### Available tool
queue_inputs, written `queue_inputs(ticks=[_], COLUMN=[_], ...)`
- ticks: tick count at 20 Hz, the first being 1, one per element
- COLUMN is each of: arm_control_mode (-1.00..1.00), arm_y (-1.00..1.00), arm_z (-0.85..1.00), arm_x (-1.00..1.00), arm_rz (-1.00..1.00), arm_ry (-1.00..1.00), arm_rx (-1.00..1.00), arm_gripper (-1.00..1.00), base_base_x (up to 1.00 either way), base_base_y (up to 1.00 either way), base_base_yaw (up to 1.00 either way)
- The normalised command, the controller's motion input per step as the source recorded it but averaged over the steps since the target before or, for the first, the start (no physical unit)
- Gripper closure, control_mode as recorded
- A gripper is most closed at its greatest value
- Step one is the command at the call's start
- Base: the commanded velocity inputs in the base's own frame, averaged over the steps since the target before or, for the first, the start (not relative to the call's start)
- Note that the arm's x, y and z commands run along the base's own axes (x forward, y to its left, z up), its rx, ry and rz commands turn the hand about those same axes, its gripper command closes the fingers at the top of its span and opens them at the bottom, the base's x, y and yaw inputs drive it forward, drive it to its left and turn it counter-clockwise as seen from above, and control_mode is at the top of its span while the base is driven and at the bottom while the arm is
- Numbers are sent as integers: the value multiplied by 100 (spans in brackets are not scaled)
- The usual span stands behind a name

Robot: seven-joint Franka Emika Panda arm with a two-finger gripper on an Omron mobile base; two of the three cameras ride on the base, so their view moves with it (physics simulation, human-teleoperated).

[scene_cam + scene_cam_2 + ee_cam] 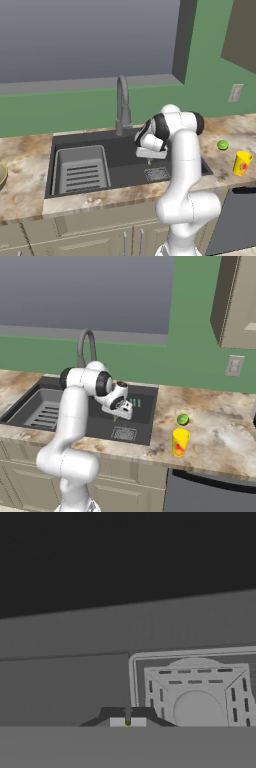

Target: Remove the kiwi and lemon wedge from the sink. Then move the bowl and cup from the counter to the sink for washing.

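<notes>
Gripper (pixel 149 161): jaws clenched on the lemon wedge (pixel 149 162), above the sink (pixel 125 172) floor, beside its drain (pixel 197 697).
Kiwi (pixel 223 145): on counter (pixel 220 426), right of sink.
Cup (pixel 180 442): near kiwi.

Large window (pixel 85 37) above green wall (pixel 210 65), wall outlet (pixel 235 93), brown upper cabinet (pixel 239 303), dark dishwasher (pixel 210 493)

A green wall (pixel 100 107) runs behind the worktop, with a wide grey window (pixel 85 37) set into it above a grey sill. A white wall outlet (pixel 234 366) sits on the wall to the right. A tan upper cabinet (pixel 237 301) hangs at far right. Light tan base cabinets (pixel 100 240) stand below, beside a dark grey dishwasher front (pixel 210 493) on the right.
</notes>
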Motion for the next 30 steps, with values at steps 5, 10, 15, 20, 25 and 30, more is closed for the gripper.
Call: queue_inputs(ticks=[5, 10, 15, 20, 25, 30], arm_control_mode=[-100, -100, -100, -100, -100, -100], arm_y=[-21, -14, -18, -18, -20, -13], arm_z=[37, 45, 47, 49, 51, 51], arm_x=[-11, -7, -14, -16, -18, -15], arm_rz=[0, 0, -1, -5, -8, -6], arm_ry=[0, 0, 0, 0, 0, 0], arm_rx=[0, 0, 0, 0, 0, 0], arm_gripper=[100, 100, 100, 100, 100, 100], base_base_x=[0, 0, 0, 0, 0, 0], base_base_y=[0, 0, 0, 0, 0, 0], base_base_yaw=[0, 0, 0, 0, 0, 0])
